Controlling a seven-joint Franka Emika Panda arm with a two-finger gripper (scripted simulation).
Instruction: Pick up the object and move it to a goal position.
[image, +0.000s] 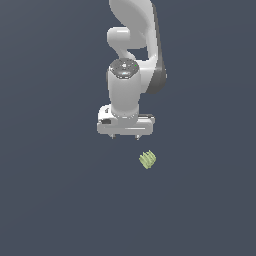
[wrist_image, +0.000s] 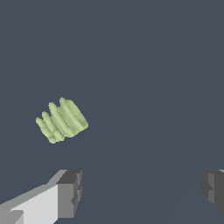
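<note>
The gripper (image: 125, 136) is held with its jaws spread wide and nothing between them. The bumpy yellow-green object (image: 147, 159) is seen lying apart from it, toward the exterior view's right.

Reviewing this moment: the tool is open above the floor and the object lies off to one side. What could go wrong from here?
1. The object lies off the tool's line, toward the exterior view's right; the wrist view shows it outside the gap between the fingers. A straight descent would likely miss it or land a finger on it.
2. It is small, ridged and lumpy, so a grip might slip or tilt it.
</note>
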